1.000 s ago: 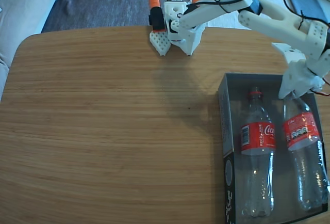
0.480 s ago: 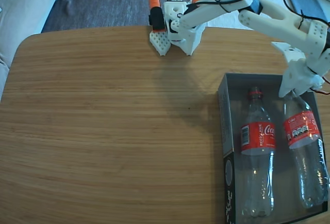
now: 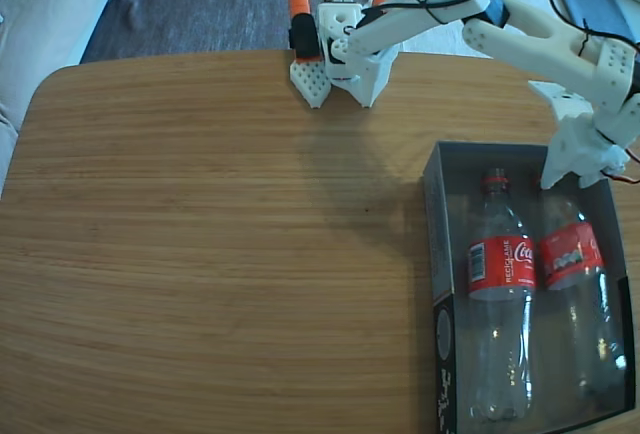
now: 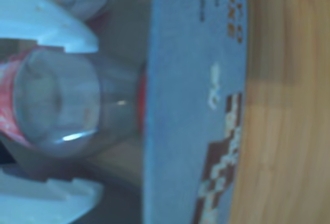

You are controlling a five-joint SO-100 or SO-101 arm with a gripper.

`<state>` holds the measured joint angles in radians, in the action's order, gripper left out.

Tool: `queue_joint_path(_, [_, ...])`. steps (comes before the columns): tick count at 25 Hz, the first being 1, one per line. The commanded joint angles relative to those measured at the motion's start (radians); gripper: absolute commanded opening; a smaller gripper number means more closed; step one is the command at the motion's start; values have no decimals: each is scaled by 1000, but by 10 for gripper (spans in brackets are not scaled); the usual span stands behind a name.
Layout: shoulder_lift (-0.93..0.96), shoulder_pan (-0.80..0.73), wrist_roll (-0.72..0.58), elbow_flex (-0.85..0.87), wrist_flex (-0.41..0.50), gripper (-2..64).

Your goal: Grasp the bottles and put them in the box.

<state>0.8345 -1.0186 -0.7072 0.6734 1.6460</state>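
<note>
Two clear Coca-Cola bottles lie side by side in the dark grey box at the right of the table in the fixed view. The left bottle points its red neck ring to the far end. The right bottle rests against it. My gripper hangs over the right bottle's neck, which it hides. In the wrist view the white fingers stand apart above and below that bottle's clear shoulder, with gaps on both sides, so the gripper is open. The printed box wall runs beside it.
The arm's white base with orange clamps stands at the far edge of the wooden table. A wide stretch of bare wood lies left of the box. The box reaches the fixed view's bottom edge. Pale fabric lies beyond the far-left corner.
The right bottle has slid left and settled lower in the box, now against the left bottle. The gripper has stayed at its neck end.
</note>
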Motion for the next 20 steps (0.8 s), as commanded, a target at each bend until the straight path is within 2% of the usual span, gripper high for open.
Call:
queue_joint_path(1, [48, 28, 3, -25, 52, 304])
queue_joint_path(8, [158, 160, 5, -11, 66, 303])
queue_joint_path(10, [204, 199, 46, -11, 67, 298])
queue_joint_path(13, [275, 244, 104, -9, 67, 213])
queue_joint_path(17, [341, 301, 109, -9, 69, 41])
queue_joint_path(20, [383, 342, 112, 2, 69, -4])
